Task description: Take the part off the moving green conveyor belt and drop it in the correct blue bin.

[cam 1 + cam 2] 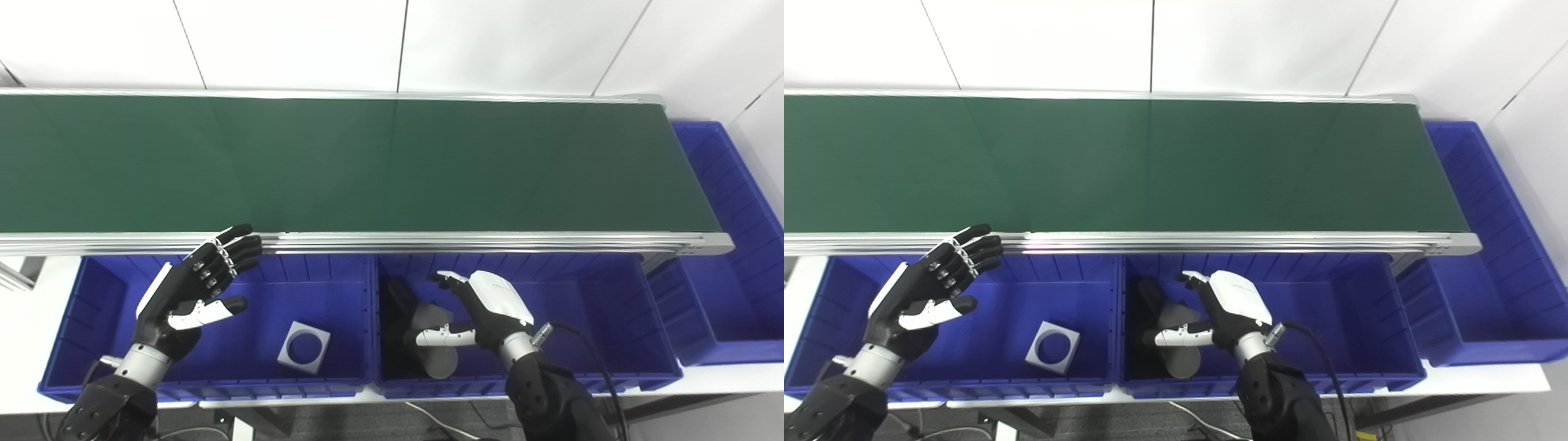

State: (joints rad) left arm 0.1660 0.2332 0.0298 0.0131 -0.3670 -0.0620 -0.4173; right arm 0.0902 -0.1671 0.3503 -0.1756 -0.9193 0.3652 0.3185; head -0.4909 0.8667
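Left eye view: green conveyor belt [343,162] runs from the left edge to short of the right edge, bare, silver rails front and back. White panel wall [294,43] along the top. White bench [24,318] shows at lower left under the bins. Three blue bins: left bin [92,373] and middle bin [612,361] below the belt's front rail, end bin [716,300] at far right past the belt end. Grey square part with round hole [304,347] lies flat on the left bin floor, right of centre. Dark grey part [432,334] sits in the left half of the middle bin. Left hand [193,294] over the left bin, fingers spread apart, holding nothing, fingertips near the front rail. Right hand [484,306] over the middle bin, fingers loosely apart, thumb just above the dark part; contact unclear.

Right eye view: same layout, shifted left. Left hand [928,294] spread, empty. Right hand [1222,309] released over the dark grey part [1179,337]. Square part [1052,347] apart from both hands.
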